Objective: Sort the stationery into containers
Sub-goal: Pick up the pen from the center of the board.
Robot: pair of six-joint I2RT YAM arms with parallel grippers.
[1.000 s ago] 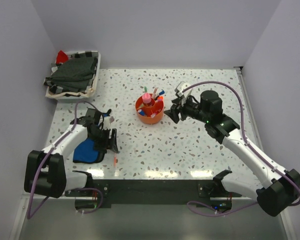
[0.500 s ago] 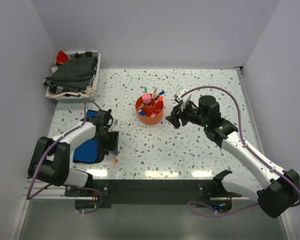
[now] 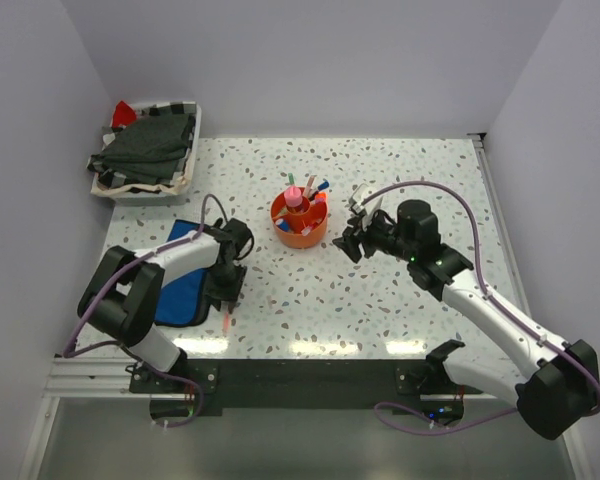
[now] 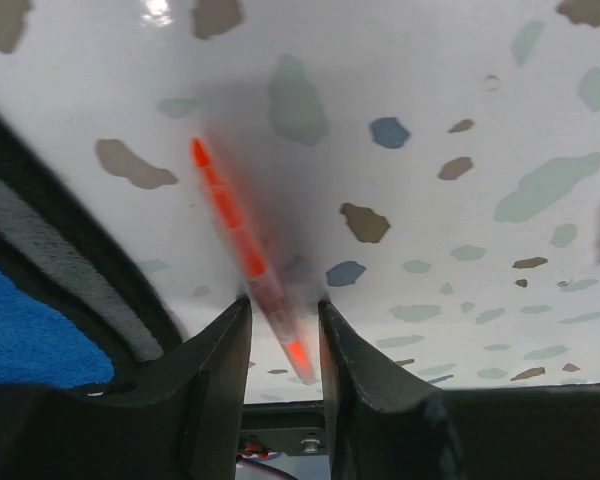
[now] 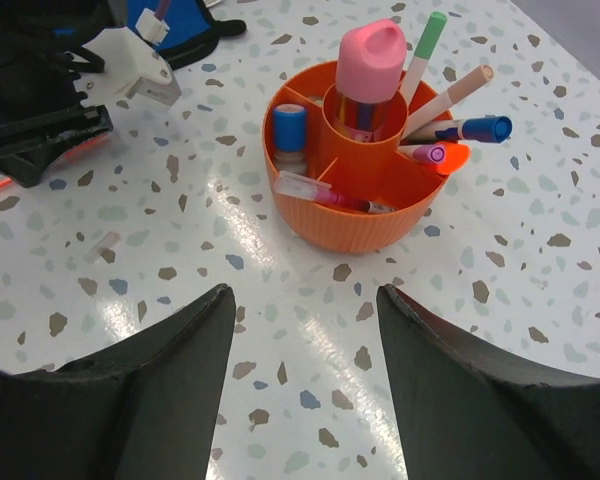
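left gripper (image 4: 283,305) has come down onto a red pen (image 4: 242,240) lying beside the pouch | jaws narrow around the pen, not pinching yet; right gripper (image 5: 305,292) spread, empty, near organiser (image 5: 350,228) | step: pen pickup, next up squeeze, lift, carry to a container | speckled white table (image 3: 380,300), plain pale walls

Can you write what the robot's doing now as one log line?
left hand: open, astride red pen | right hand: open, empty, near orange organiser
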